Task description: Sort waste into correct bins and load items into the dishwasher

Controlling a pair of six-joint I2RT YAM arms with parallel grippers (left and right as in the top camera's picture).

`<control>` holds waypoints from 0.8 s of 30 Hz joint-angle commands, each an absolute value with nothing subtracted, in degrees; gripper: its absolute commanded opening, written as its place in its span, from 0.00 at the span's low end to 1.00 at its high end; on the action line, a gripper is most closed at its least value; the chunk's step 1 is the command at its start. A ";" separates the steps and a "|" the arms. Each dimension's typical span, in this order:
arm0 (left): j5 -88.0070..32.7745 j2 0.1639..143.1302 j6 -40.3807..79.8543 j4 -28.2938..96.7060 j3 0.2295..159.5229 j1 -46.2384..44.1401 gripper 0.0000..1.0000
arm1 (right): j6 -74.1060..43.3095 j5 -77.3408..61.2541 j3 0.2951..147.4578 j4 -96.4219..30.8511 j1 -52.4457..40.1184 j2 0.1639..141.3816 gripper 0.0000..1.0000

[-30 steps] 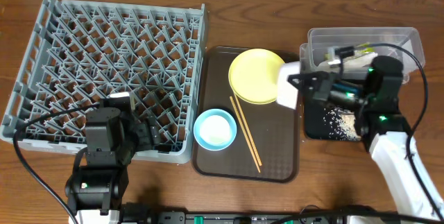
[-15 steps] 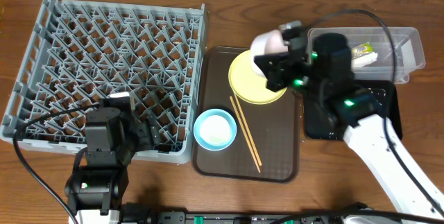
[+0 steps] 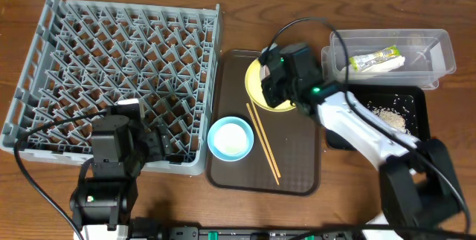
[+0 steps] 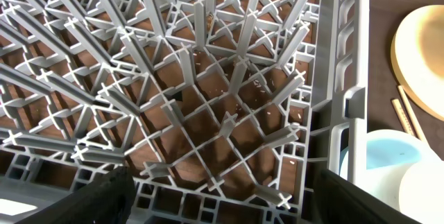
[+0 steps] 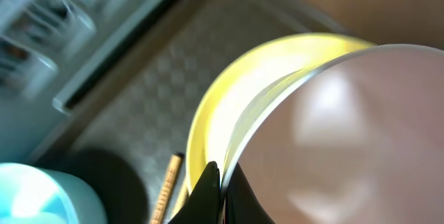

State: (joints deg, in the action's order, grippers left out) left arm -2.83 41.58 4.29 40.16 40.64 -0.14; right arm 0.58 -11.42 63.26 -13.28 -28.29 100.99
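Already we've binned the waste (image 3: 378, 61), yet our right gripper (image 5: 220, 182) pinches the white bowl (image 5: 333, 134), left gripper (image 4: 222, 200) gapes empty, dish rack (image 3: 111, 54) unloaded.

The overhead view is lit softly from above and kept sharp, with only faint, soft-edged shadows and a mild sheen on the clear rectangular plastic tub (image 3: 431, 43) at 2 o'clock. In the left wrist view the large square grey plastic dish rack (image 4: 208, 99) is rendered crisply, and a soft shadow is cast across its floor toward 6 o'clock. The right wrist view is heavily blurred: the rack is smeared at 10 o'clock, and the round white bowl (image 5: 333, 141) is left out of focus.
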 commanded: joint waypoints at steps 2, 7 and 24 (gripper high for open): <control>-2.98 41.47 4.40 40.29 42.02 -0.40 0.86 | 4.36 -10.52 63.99 -13.19 -29.34 104.55 0.01; -2.98 41.47 4.40 40.29 42.02 -0.40 0.86 | 4.36 -10.50 64.05 -13.30 -29.32 105.16 0.15; -3.01 41.47 4.43 40.27 42.02 -0.40 0.86 | 2.20 -19.75 73.84 -35.68 -34.68 92.71 0.38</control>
State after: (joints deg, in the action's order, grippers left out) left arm -2.83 41.58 4.29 40.14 40.64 -0.14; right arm 2.57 -17.63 74.56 -33.32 -32.73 91.29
